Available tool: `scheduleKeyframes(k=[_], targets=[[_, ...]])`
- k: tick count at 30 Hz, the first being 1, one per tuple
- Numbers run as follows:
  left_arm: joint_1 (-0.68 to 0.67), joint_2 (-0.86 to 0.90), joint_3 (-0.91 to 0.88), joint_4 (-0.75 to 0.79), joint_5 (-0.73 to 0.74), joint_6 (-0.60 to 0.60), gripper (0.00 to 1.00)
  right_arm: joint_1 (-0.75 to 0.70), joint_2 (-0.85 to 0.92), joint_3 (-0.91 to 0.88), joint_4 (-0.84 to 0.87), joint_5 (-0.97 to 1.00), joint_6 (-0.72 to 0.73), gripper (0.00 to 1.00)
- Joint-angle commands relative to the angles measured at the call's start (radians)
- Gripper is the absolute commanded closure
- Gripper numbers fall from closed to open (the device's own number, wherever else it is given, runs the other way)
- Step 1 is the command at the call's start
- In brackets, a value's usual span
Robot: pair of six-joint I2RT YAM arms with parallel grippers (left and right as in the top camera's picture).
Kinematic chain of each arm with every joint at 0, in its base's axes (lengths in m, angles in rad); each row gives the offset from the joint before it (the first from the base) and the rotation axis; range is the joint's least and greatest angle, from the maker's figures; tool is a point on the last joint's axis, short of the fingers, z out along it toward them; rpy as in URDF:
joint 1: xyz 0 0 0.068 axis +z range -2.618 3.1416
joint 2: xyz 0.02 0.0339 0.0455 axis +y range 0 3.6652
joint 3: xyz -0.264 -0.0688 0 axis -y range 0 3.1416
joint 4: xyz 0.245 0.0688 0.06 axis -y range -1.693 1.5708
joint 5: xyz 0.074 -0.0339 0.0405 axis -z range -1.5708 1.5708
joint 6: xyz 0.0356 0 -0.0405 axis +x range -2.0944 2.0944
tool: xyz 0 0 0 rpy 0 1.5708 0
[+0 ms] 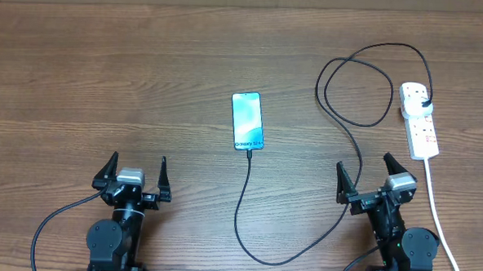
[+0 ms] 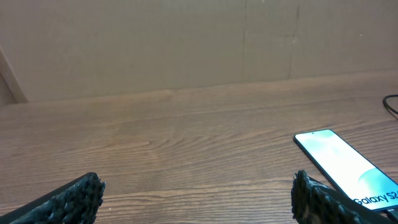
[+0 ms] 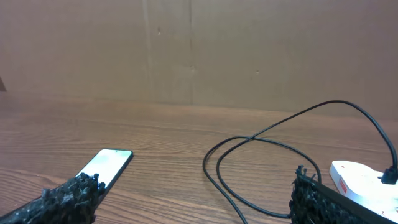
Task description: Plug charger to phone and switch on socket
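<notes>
- A slim rectangular phone point(image 1: 248, 121) with a glowing light-blue screen and a dark frame lies flat and face up on the brown wood-grain tabletop point(image 1: 146, 66). Small "Galaxy" lettering sits at the phone's end nearest the robot.
- A long thin black cable point(image 1: 240, 209) meets that near short edge of the phone. It runs toward the robot, curves round to the phone's right, then climbs into a wide loop on the phone's far-right side.
- How deep the cable's tip sits in the phone is too small to tell.
- A white elongated power strip point(image 1: 421, 127) with red markings lies well to the right of the phone. It is roughly level with the phone, and their long sides are about parallel.
- The cable's black plug point(image 1: 425, 103) sits in a white adapter plugged into the strip at the end farther from the robot.
- The position of the strip's red switches is too small to tell.
- A thicker white cord point(image 1: 436, 211) leaves the strip's near end and runs toward the robot.
- The left pincer point(image 1: 136, 164) is nearer the robot than the phone and off to the phone's left, well apart from it. Its fingers are spread wide with nothing between them.
- The right pincer point(image 1: 363, 163) is nearer the robot than the phone and off to the phone's right. Its fingers are likewise spread wide and empty.
- From overhead, the black cable passes close by the right pincer's left finger. They do not touch.
</notes>
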Motion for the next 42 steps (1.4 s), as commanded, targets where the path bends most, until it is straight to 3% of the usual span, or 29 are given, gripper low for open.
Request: scheduleKeyframes(k=[1, 22, 29, 42], targets=[[0.007, -0.010, -0.004, -0.001, -0.006, 0.005, 0.00, 0.016, -0.011, -0.010, 0.003, 0.022, -0.003, 0.00], [0.007, -0.010, -0.004, -0.001, -0.006, 0.005, 0.00, 0.016, -0.011, -0.010, 0.005, 0.021, -0.003, 0.00], [0.007, -0.010, -0.004, -0.001, -0.006, 0.005, 0.01, 0.016, -0.011, -0.010, 0.119, 0.026, -0.003, 0.00], [0.007, -0.010, -0.004, -0.001, -0.006, 0.005, 0.00, 0.016, -0.011, -0.011, 0.002, 0.066, 0.001, 0.00]])
